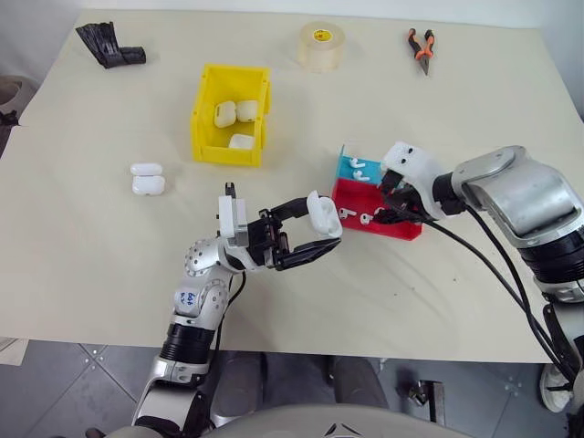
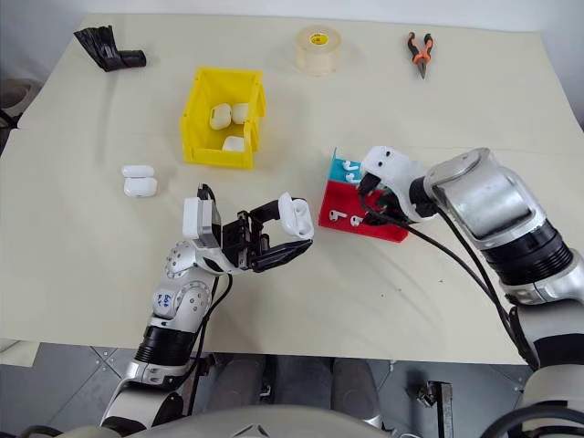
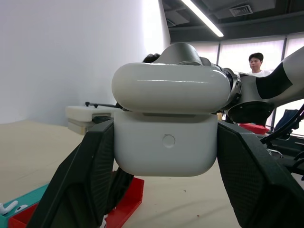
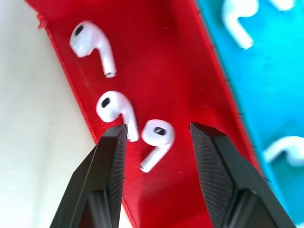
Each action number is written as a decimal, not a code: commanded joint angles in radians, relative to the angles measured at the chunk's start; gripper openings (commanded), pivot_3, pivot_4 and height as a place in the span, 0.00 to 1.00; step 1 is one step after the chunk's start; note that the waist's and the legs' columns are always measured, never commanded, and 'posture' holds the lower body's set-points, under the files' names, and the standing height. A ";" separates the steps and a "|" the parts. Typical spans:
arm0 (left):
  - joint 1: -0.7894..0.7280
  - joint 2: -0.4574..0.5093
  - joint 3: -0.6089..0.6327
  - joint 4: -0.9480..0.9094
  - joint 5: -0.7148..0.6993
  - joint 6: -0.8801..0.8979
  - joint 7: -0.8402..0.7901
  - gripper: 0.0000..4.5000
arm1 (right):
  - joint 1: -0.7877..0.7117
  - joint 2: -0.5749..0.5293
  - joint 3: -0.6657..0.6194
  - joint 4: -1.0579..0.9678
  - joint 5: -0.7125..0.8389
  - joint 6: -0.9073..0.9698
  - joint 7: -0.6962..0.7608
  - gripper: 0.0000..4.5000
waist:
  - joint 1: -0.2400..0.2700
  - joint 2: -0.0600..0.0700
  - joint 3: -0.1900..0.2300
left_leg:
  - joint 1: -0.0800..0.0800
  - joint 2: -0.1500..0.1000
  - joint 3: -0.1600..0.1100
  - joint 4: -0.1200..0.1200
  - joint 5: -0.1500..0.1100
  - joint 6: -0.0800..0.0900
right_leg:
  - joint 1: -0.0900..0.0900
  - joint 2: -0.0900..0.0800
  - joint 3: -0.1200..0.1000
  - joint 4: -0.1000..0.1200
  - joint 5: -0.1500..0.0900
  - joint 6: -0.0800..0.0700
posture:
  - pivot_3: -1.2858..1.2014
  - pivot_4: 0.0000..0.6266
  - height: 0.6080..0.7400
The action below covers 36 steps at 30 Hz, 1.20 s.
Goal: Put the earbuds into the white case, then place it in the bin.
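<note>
My left gripper [image 1: 318, 230] is shut on the white case [image 1: 325, 215] and holds it above the table with the lid open; the left wrist view shows the case [image 3: 166, 147] clamped between both fingers. To its right, the right gripper [image 1: 387, 206] points down into the red tray [image 1: 403, 228]. In the right wrist view that gripper [image 4: 156, 127] stands open just above the tray, its fingertips on either side of one earbud [image 4: 158, 135]. Two more earbuds [image 4: 114, 107] lie beside it on the red floor. The yellow bin [image 1: 203, 137] stands at the back left.
A blue tray [image 1: 347, 168] with more earbuds adjoins the red one. The bin holds three white cases [image 1: 235, 114]; one more case lies left of it. A tape roll [image 1: 321, 44], pliers [image 1: 421, 46] and a black object [image 1: 109, 46] line the far edge. A person [image 3: 256, 64] stands beyond.
</note>
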 commanded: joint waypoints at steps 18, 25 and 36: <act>-0.003 -0.007 -0.008 -0.042 -0.014 -0.001 0.016 0.62 | 0.011 0.032 -0.033 0.003 -0.016 0.007 -0.047 0.48 | 0.000 0.000 0.000 | 0.000 0.000 0.000 0.000 0.000 0.000 | 0.000 0.000 0.000 0.000 0.000 0.000 | 0.52 0.24 1.00; -0.003 -0.009 -0.009 -0.046 -0.015 -0.001 0.025 0.62 | 0.022 0.017 -0.021 -0.006 -0.020 0.009 -0.041 0.29 | 0.000 0.000 0.000 | 0.000 0.000 0.000 0.000 0.000 0.000 | 0.000 0.000 0.000 0.000 0.000 0.000 | 0.52 0.24 1.00; -0.007 -0.007 -0.008 -0.045 -0.017 0.002 0.030 0.62 | 0.035 0.007 -0.009 -0.023 -0.028 0.017 -0.024 0.29 | 0.000 0.000 0.000 | 0.000 0.000 0.000 0.000 0.000 0.000 | 0.000 0.000 0.000 0.000 0.000 0.000 | 0.52 0.24 1.00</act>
